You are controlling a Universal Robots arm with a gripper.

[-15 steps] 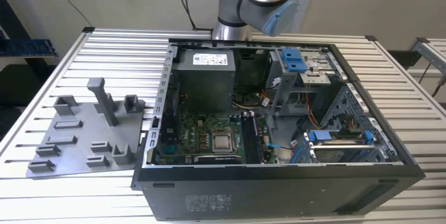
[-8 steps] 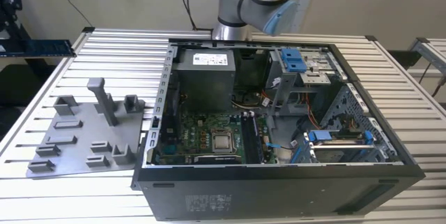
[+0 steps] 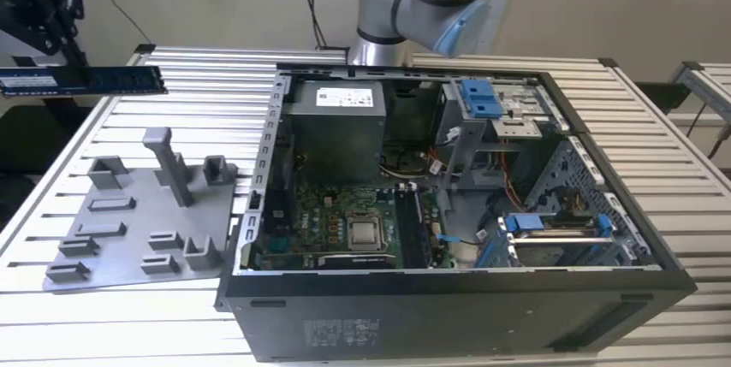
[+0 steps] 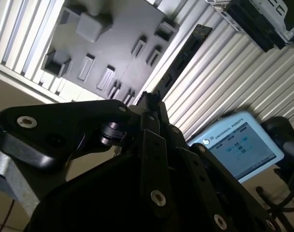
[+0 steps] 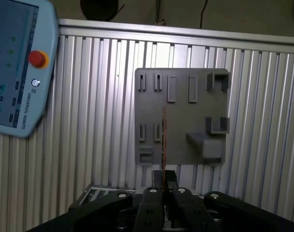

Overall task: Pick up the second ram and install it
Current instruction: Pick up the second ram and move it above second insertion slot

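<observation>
Black fingers (image 5: 170, 180) pinch the memory stick (image 5: 163, 137), which appears edge-on in the first wrist view; it is held in the air above the grey tray (image 5: 185, 121) on the ribbed worktop (image 5: 103, 121), well apart from the open computer case (image 3: 457, 303); a good carry, I judge, keeps the pinch firm and the stick square, so its long edge meets the motherboard (image 3: 331, 204) slots (image 3: 412, 226) without twisting.

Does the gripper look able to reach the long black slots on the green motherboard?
Probably yes: the black case lies open above the slots; the gripper holds the dark ram stick aloft.
</observation>
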